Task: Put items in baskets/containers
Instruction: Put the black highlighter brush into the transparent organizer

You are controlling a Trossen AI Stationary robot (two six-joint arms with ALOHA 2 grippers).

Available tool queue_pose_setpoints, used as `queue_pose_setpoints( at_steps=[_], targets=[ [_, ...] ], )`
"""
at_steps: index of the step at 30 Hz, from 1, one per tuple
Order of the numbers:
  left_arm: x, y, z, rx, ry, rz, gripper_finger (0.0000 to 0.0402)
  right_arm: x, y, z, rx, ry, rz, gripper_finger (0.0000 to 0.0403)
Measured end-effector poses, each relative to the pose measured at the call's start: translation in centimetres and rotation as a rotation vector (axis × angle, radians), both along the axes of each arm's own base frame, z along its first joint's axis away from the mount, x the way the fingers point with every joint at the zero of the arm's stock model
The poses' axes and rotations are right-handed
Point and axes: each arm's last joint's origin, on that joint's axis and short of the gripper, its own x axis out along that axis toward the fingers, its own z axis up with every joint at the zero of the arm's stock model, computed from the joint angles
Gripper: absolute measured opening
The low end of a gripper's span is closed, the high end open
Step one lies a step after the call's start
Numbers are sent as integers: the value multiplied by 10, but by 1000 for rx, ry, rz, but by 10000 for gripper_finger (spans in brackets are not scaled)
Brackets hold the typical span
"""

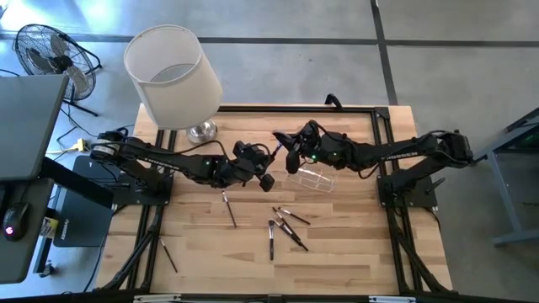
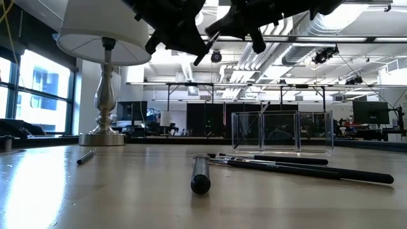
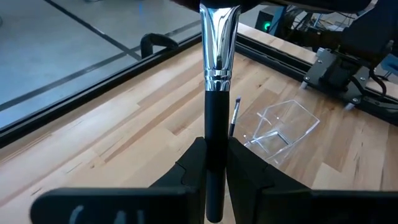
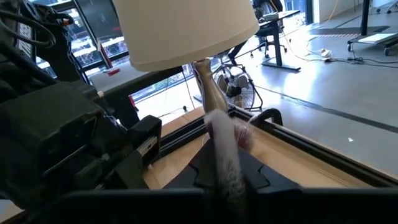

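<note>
**Where your four cameras are looking**

From overhead you are looking straight down on the table (image 1: 253, 244). The low camera is facing level across it, sharing the clear box (image 2: 283, 132) and lamp (image 2: 105, 83). Each wrist camera is peering closely past its own fingers.

Two matte-black jointed arms, left arm (image 1: 160, 157) and right arm (image 1: 404, 151), black cabling, green indicator light near right wrist.

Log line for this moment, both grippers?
left gripper: shut on brush handle | right gripper: shut on brush head | handover to the left of clear box
</note>
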Motion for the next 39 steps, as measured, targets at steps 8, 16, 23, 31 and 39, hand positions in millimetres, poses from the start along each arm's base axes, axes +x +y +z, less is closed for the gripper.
queue_pose_setpoints(
  at_steps=[8,16,23,31,39],
  targets=[
    [1,-1,0,9,14,-45,79,0,0,0,1,3,9,6],
    [0,-1,-1,30,40,-50,138,-1,1,-4,-5,52,20,9],
    [-14,1,13,6,20,-14,141,-10,2,-3,16,129,41,7],
    [-46,3,12,-57,119,172,142,-53,15,5,15,348,-115,5],
    [-58,-20,-13,-88,133,181,142,-81,34,4,-32,460,-250,5]
  ],
)
